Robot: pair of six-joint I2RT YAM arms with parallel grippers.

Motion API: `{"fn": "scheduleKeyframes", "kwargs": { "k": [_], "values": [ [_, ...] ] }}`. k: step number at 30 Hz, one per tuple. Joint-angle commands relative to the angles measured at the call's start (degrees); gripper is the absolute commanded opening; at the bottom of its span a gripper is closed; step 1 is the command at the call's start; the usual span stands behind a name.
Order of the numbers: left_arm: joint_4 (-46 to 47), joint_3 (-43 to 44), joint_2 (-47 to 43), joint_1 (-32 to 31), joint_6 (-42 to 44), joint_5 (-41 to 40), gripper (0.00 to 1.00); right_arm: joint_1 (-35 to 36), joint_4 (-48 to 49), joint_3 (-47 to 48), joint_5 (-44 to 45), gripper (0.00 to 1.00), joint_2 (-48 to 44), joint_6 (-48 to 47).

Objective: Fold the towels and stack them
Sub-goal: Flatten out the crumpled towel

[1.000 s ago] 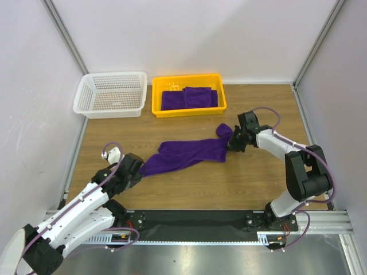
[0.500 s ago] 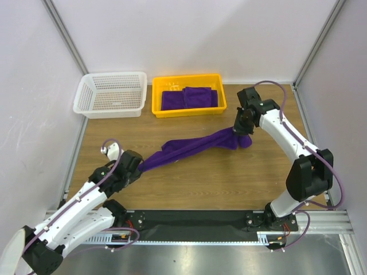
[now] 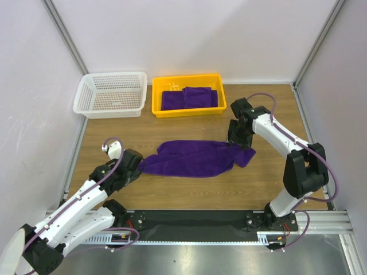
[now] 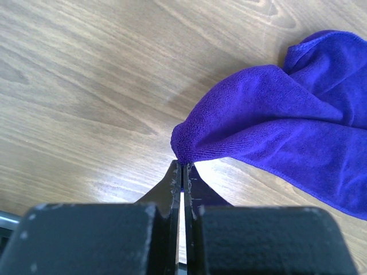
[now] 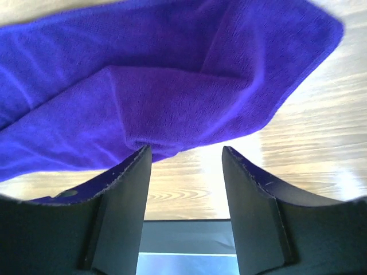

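A deep purple towel (image 3: 198,158) lies spread and rumpled across the middle of the wooden table. My left gripper (image 3: 137,166) is shut on its left corner (image 4: 186,150), pinched between the fingertips. My right gripper (image 3: 236,139) stands open just above the towel's right end (image 5: 189,86), with nothing between its fingers. Two folded purple towels (image 3: 189,98) lie side by side in the yellow tray (image 3: 188,110).
A white mesh basket (image 3: 111,94) stands at the back left beside the yellow tray. White walls close in the back and both sides. A black rail (image 3: 195,219) runs along the near table edge.
The right gripper carried the towel's right end up and back, then lowered it and opened, letting it go. The towel now lies flatter and wider. The left gripper kept its hold.
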Motion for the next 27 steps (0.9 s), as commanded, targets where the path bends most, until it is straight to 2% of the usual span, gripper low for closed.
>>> {"fn": "scheduleKeyframes", "kwargs": {
  "k": [1,7,14,19,27],
  "values": [
    [-0.24,2.68,0.28,0.20,1.80,-1.96,0.00,1.02,2.92,-3.99,-2.34,0.57,-5.73,3.18],
    [-0.07,2.86,1.08,0.72,2.41,-1.35,0.00,1.38,10.92,-20.67,-8.32,0.56,-15.67,11.08],
    [0.81,2.51,0.99,1.77,4.70,-0.38,0.01,0.77,16.35,-30.00,-2.96,0.58,-23.59,19.70],
    [1.16,2.42,1.16,2.22,5.31,0.06,0.00,-0.38,21.91,-32.22,-1.40,0.57,-19.92,18.92],
    [2.13,2.24,-0.24,3.27,5.40,0.15,0.00,-1.17,20.94,-27.65,7.39,0.56,-15.24,16.81]
  ]
}}
